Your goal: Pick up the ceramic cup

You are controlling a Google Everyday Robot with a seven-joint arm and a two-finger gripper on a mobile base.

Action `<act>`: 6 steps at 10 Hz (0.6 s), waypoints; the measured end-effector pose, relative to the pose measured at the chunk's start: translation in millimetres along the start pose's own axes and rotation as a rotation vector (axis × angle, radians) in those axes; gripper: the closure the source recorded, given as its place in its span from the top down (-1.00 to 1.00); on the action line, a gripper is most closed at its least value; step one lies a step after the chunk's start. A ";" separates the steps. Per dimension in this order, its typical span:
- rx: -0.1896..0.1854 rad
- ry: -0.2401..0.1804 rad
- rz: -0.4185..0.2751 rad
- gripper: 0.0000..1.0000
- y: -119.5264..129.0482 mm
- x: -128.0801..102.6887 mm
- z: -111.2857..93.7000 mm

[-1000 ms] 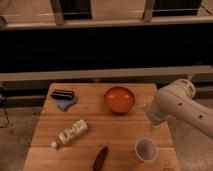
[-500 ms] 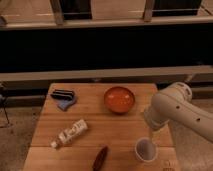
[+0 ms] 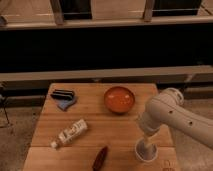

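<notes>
- Likely, the cup (image 3: 145,155) is judged light, rigid, smooth and breakable.
- It is best pinched across one wall.
- The gripper (image 3: 145,142) is seen just over it; its grip cannot be told.

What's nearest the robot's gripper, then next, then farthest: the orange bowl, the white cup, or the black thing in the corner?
1. ceramic cup, front right, directly under the gripper.
2. orange bowl, back middle of the table.
3. black object, back left corner.
</notes>
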 end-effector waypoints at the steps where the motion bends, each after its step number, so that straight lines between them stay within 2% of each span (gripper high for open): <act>1: -0.001 -0.004 -0.008 0.60 1.0 -2.7 5.1; 3: 0.001 -0.008 -0.021 0.60 3.1 -6.1 14.2; 5: -0.004 0.004 -0.036 0.60 3.9 -7.7 24.4; 6: -0.012 0.017 -0.038 0.48 4.2 -7.2 30.4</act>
